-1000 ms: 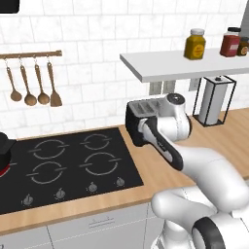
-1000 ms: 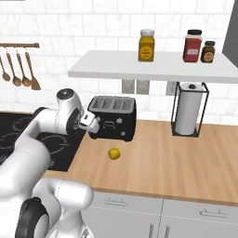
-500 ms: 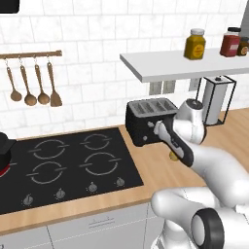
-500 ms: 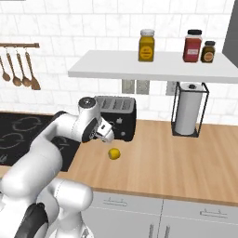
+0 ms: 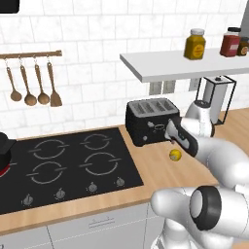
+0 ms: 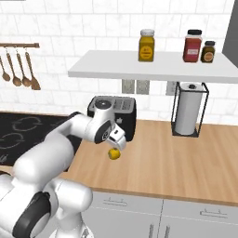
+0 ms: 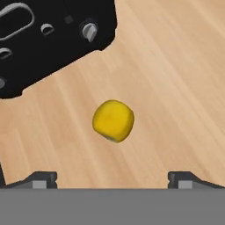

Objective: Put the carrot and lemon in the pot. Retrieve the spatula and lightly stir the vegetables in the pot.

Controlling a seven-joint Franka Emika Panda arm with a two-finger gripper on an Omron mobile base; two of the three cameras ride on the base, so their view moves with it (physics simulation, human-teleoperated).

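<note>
1. Over the last second your arm has swung from the hob side, across the front of the black toaster (image 5: 151, 121), to a position above the lemon (image 7: 113, 120). The lemon itself has not moved on the bench (image 6: 186, 162).
2. The gripper (image 7: 112, 178) hangs above the fruit with its fingers (image 7: 41, 179) released and spread wide, nothing between them.
3. In the hand view the lemon sits ahead of the fingers and roughly midway between the two tips, apart from both. The toaster lies beyond it and to one side.
4. Judgement: you are lined up for the pick; a descent and a closing of the fingers remain before any carry.
5. The pot (image 5: 5, 148) stands at the far edge of the hob, well apart from the fingers, so expect a long carry.
6. The lemon is near-round. No long axis or pointing direction can be made out.
</note>
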